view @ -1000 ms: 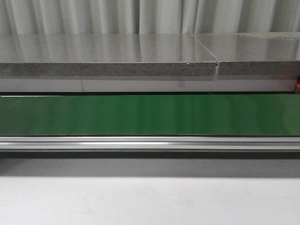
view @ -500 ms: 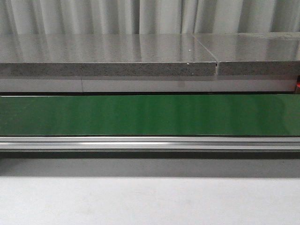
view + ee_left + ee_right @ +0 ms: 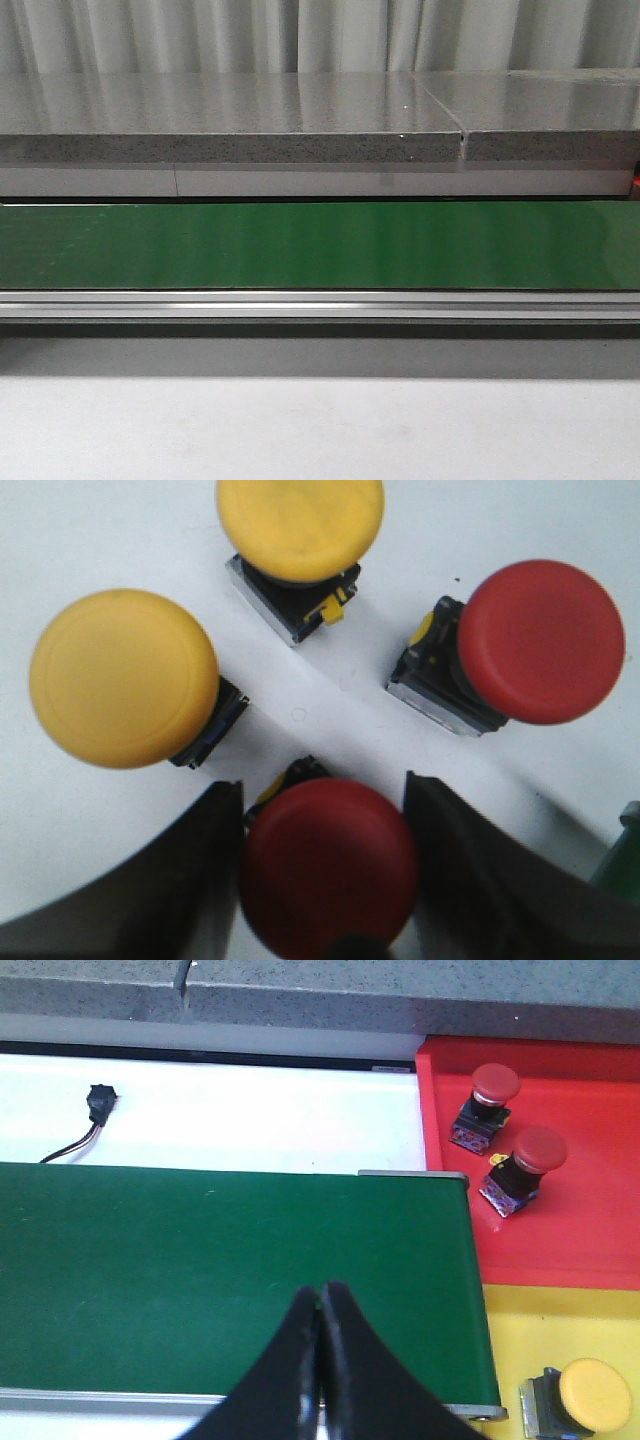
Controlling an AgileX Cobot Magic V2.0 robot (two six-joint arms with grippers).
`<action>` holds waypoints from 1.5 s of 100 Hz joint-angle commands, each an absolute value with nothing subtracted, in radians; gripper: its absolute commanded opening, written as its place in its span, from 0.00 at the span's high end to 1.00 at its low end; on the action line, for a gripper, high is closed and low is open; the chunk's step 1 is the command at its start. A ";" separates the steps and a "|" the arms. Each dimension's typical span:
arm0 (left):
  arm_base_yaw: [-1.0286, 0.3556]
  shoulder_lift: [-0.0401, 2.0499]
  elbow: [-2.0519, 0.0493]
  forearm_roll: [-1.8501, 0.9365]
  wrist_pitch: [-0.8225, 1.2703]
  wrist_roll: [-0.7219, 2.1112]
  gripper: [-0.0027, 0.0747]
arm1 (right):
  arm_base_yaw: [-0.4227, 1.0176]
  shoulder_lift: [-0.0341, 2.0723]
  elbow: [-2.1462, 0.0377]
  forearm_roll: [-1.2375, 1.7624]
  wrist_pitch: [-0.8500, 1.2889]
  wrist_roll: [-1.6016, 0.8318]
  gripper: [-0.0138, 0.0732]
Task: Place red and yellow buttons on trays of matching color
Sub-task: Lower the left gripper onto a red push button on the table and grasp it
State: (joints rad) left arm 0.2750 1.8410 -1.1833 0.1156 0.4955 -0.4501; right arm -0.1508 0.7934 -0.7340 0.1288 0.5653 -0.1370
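In the left wrist view my left gripper [image 3: 325, 810] has a finger against each side of a red button [image 3: 330, 865] that stands on a white surface. Around it stand two yellow buttons [image 3: 125, 678] [image 3: 300, 525] and another red button [image 3: 540, 640]. In the right wrist view my right gripper [image 3: 321, 1295] is shut and empty above the green belt [image 3: 200, 1270]. The red tray [image 3: 590, 1230] holds two red buttons [image 3: 494, 1085] [image 3: 538, 1150]. The yellow tray [image 3: 520, 1330] holds one yellow button [image 3: 594, 1395]. Neither gripper shows in the front view.
The green conveyor belt [image 3: 320, 245] runs across the front view, with a metal rail [image 3: 320, 305] before it and a grey stone ledge [image 3: 230, 120] behind. A small black connector on a cable [image 3: 98, 1100] lies on the white surface beyond the belt.
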 commanded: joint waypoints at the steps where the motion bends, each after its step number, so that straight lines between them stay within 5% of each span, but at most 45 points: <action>1: 0.278 1.794 -1.213 0.111 0.461 -0.457 0.79 | -0.150 0.787 -0.769 0.122 0.506 -0.144 0.92; 18: 0.278 1.757 -1.215 0.111 0.478 -0.457 0.99 | -0.150 0.787 -0.769 0.122 0.506 -0.144 0.92; 74: 0.172 1.420 -1.213 0.102 0.689 -0.311 0.99 | -0.150 0.787 -0.769 0.122 0.506 -0.144 0.92; 109: 0.028 1.410 -1.206 0.102 0.703 -0.299 0.99 | -0.150 0.787 -0.769 0.122 0.506 -0.144 0.92; 150: 0.017 1.466 -1.145 0.085 0.681 -0.299 0.99 | -0.150 0.787 -0.769 0.122 0.506 -0.144 0.92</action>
